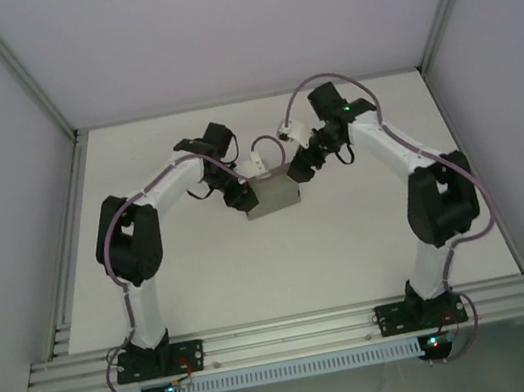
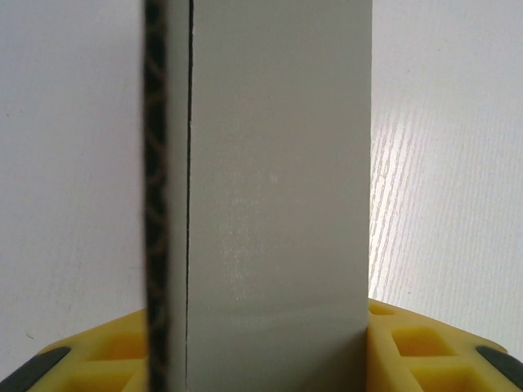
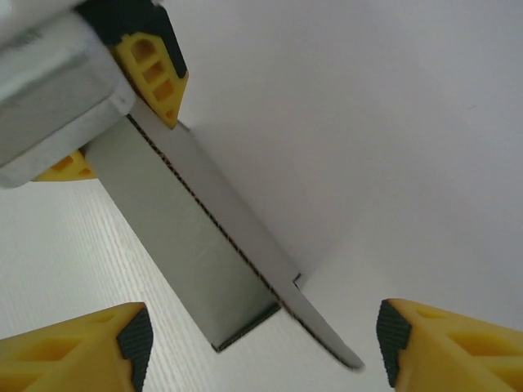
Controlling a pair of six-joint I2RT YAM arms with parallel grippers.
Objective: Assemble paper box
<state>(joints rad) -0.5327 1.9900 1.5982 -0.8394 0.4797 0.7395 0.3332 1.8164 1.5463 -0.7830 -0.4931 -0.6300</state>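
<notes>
Grey cardboard this thin buckles easily. Your paper box (image 1: pixel 275 195) is at mid-table, its left end pinched in the left gripper (image 1: pixel 244 197). If you close the right gripper (image 3: pixel 263 341), spread wide facing the free end, off-square, you may crush the loose flap (image 3: pixel 323 331). Left arm (image 1: pixel 166 183) and right arm (image 1: pixel 390 144) reach inward, elbows out.

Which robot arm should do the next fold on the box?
Right. The left end effector is clamped on the box, holding it steady. The right end effector is open, with the box's free end just ahead of it, so it can probably press the next flap.
</notes>
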